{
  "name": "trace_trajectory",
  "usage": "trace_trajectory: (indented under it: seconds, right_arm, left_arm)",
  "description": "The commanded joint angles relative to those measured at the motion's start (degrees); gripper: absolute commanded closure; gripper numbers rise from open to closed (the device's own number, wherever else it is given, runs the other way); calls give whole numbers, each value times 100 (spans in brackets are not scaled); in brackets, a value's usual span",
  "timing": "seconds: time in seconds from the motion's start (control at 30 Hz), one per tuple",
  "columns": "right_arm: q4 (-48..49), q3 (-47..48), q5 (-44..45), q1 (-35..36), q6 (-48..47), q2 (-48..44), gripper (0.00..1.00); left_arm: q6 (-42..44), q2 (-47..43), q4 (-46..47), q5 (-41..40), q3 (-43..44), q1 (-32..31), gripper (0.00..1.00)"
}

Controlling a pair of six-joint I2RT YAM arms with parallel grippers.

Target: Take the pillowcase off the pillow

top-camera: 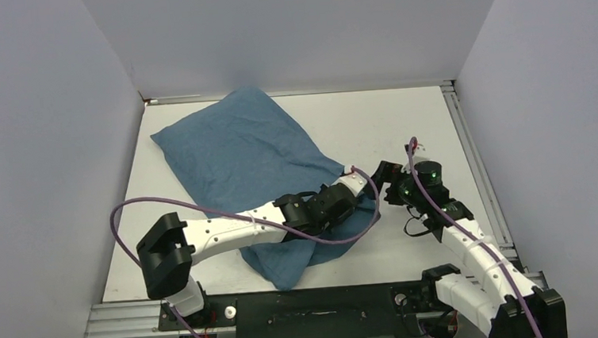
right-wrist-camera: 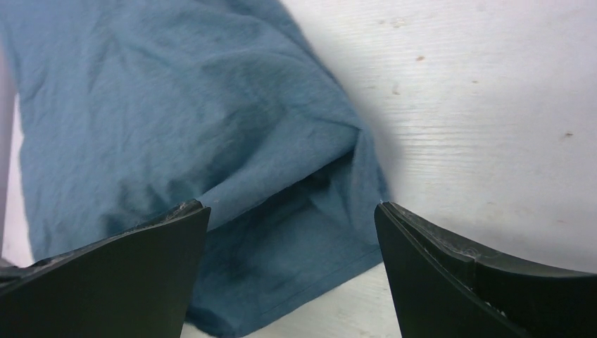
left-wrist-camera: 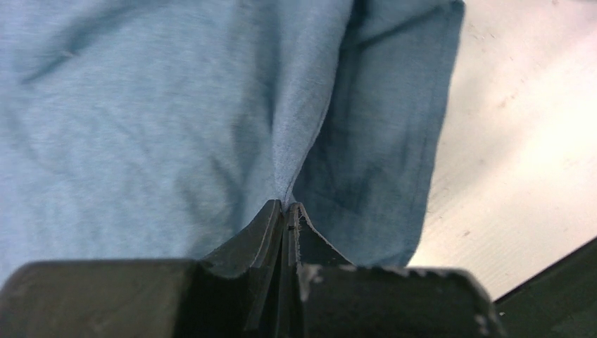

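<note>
Pillowcase (top-camera: 239,153): slate-blue, lies diagonally on the white table (top-camera: 420,121). Its far half is plump and rounded, its near half flatter and slack. The pillow is presumably inside the plump half. No cream cloth shows in any view, so how deep it sits cannot be told.

Left gripper (left-wrist-camera: 285,208): at the pillowcase's right edge, jaws closed on a thin raised fold of the blue cloth. A crease runs up from the pinch. Beside it a loose flap hangs with a stitched hem (left-wrist-camera: 431,169) down its outer side, probably the open mouth.

Right gripper (right-wrist-camera: 290,208): just off the same right edge of the pillowcase, jaws spread wide with nothing between them. It looks down on the hemmed corner and on bare table beyond.

Handling, as judged:
- The cloth is light, limp and matte. It bunches readily and should not slip from a firm pinch.
- A pinch may catch one layer or two. The left wrist view does not settle which.
- The pillow is likely soft and bulky, with enough drag to resist sliding out.

Where to hold, as judged:
- The hem at the mouth is the best purchase, being doubled and stitched.
- Taking a single layer there would let the mouth open.
- The closed far end of the pillowcase is the other option, for shaking the pillow out.
- Gripping mid-panel risks clamping the filling along with the cloth.
</note>
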Motion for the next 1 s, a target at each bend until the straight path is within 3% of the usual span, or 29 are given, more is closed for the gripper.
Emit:
trace_trajectory:
  seconds: [0.0, 0.17, 0.3, 0.57, 0.97]
  right_arm:
    - [-69, 232, -13, 488, 41, -471, 8]
    - [389, -66, -138, 1067, 308, -628, 0]
    - [913, -338, -105, 1725, 512, -590, 9]
    - [1813, -385, 484, 3072, 532, -99, 17]
    - [2719, -46, 770, 3943, 674, 1619, 36]
  left_arm:
    - [122, -632, -34, -509, 84, 211, 100]
    - [251, -972, 25, -686, 128, 473, 100]
    - [374, -1231, 109, -898, 141, 686, 100]
    - [471, -1784, 460, -1304, -173, 1259, 100]
    - [490, -2418, 931, -1572, -836, 1902, 100]
